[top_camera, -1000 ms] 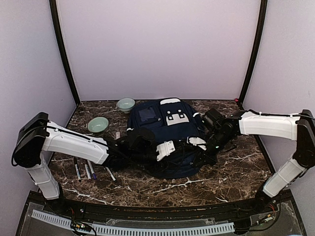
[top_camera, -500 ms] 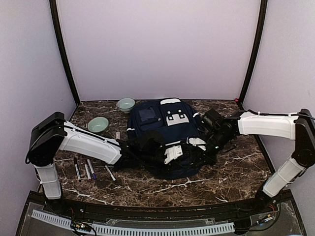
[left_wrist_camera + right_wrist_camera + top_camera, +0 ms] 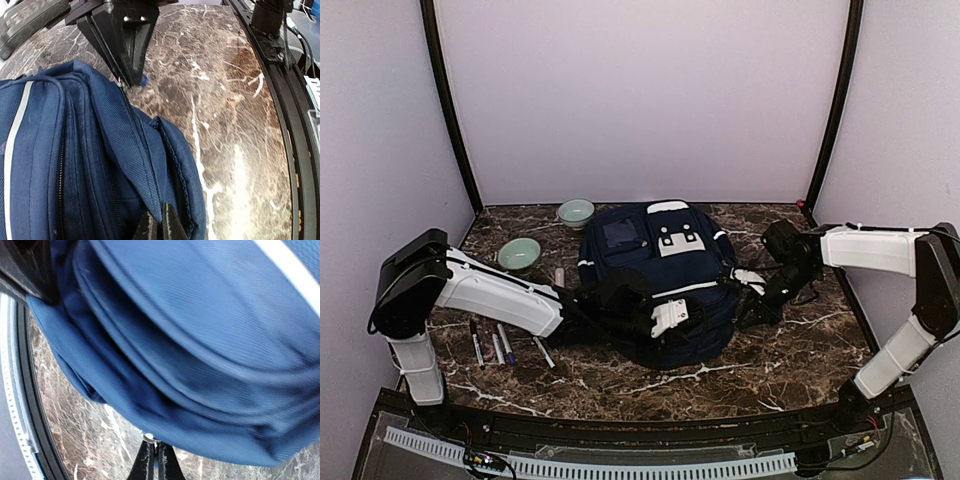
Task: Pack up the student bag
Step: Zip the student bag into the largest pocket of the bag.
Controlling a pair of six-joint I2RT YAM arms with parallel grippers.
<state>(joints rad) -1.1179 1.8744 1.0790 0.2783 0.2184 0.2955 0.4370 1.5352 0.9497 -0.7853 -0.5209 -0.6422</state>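
Left wrist view: left gripper [image 3: 160,227] fully closed, its fingertips pinched on a fold of navy fabric at the mouth of the bag [image 3: 75,150]. Right wrist view: right gripper [image 3: 157,465] likewise closed, tips together at the bag's lower edge. A small metal fitting sits just above them; whether it is clamped cannot be told from there. Seen from the left wrist, those same black fingers meet on a small blue tab at the bag's seam, at 12 o'clock.

Top view: bag lies flat at the centre of the marble table [image 3: 800,350], with the left gripper at its 6 o'clock edge and the right gripper at its 3 o'clock side. Green bowl [image 3: 576,212] stands just beside the bag at 11 o'clock. Second bowl [image 3: 519,254] stands at 9 o'clock, apart from it. Pens [image 3: 490,345] lie at 8 o'clock, beside the left arm.
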